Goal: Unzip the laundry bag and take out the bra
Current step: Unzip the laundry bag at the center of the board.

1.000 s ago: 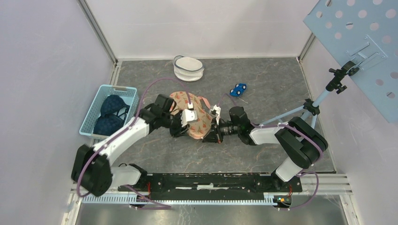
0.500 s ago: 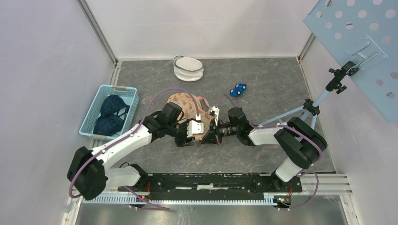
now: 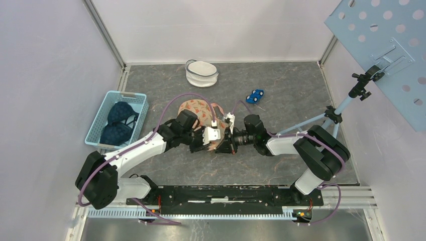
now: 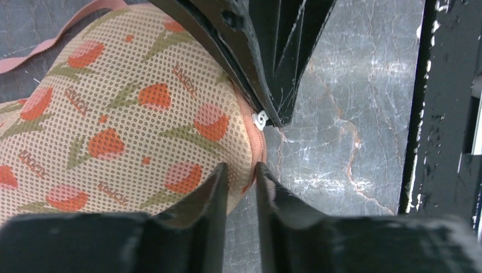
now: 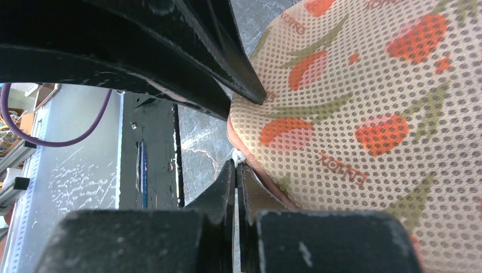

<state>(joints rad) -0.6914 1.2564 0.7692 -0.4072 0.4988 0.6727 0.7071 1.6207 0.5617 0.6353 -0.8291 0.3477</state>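
Observation:
The laundry bag (image 3: 197, 111), mesh printed with orange tulips, lies mid-table. In the left wrist view my left gripper (image 4: 241, 169) is closing on the bag's (image 4: 125, 108) pink-seamed near edge with narrowly parted fingertips. Directly opposite it, my right gripper (image 4: 273, 116) is shut on the white zipper pull (image 4: 258, 119). The right wrist view shows the same: the right gripper (image 5: 236, 168) is shut with the pull (image 5: 237, 156) at its tips, against the bag (image 5: 364, 102). From above, the left gripper (image 3: 213, 142) and right gripper (image 3: 225, 143) nearly touch. The bra is hidden.
A light-blue basket (image 3: 125, 94) holding dark blue garments (image 3: 118, 120) stands at the left. A white round mesh pouch (image 3: 202, 73) sits at the back, with a blue toy car (image 3: 255, 95) to its right. A tripod stand (image 3: 346, 103) carrying a perforated board rises at the right.
My left gripper has slid right along the bag's near edge until it meets the right gripper, and now is closing on the edge there. The right arm has stayed put.

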